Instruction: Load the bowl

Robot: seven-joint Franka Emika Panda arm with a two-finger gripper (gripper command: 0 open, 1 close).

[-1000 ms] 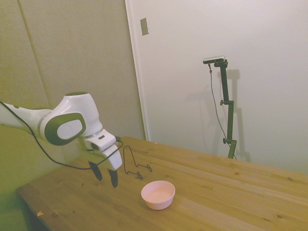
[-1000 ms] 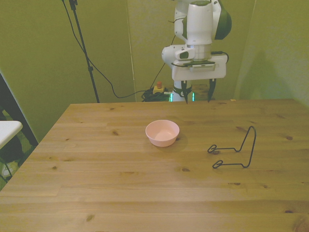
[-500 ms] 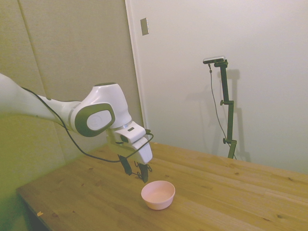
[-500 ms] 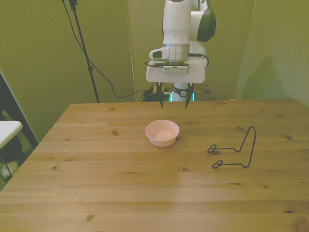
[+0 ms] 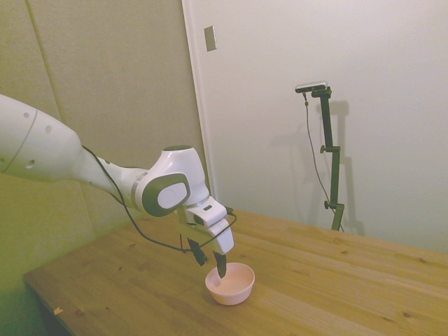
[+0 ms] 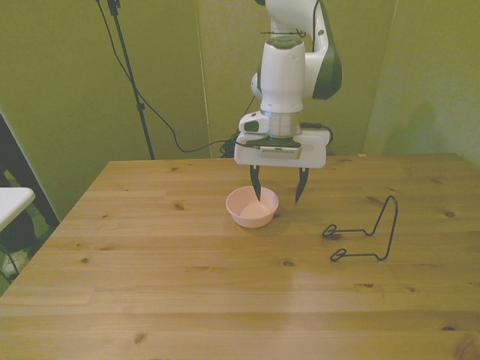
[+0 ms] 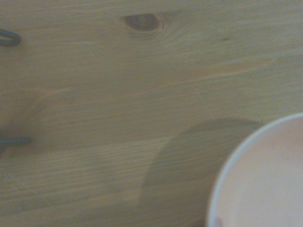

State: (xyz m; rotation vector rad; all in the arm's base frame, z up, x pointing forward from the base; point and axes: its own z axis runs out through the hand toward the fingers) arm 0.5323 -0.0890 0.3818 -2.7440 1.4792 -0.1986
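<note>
The wooden worktop [image 6: 187, 285] carries only two things, just one of them close under the arm. The white Franka arm [image 5: 105, 178], which a second ago hung back near the worktop's far edge, has swept forward and come down, so that the claw [image 6: 279, 190] now sits low over the pale pink bowl [image 6: 252, 207].

The claw's fingers stand well apart and hold nothing. In the front view one fingertip [image 6: 257, 193] hangs over the bowl's inside, near the rim on the front view's right, while the other hangs outside that rim over bare wood. The side view agrees: one dark fingertip [image 5: 221, 267] dips at the bowl's [image 5: 229, 283] opening and its partner stays outside. That straddle puts the bowl's wall in the gap between the fingers, which reads as the line-up for a rim grasp, though I cannot tell whether either finger touches the plastic yet.

The bowl itself has not shifted; it sits upright and empty just beneath the claw. The wrist view shows a curved slice of its rim [image 7: 265, 175] with a shadow beside it on the wood.

The thin black wire stand [image 6: 364, 232] lies further out from the claw, toward the front view's right, well apart from the bowl and untouched.

For the task, the approach looks nearly finished; judging from this pose, what remains is a short drop, closing on the wall, then carrying the bowl toward the stand.
</note>
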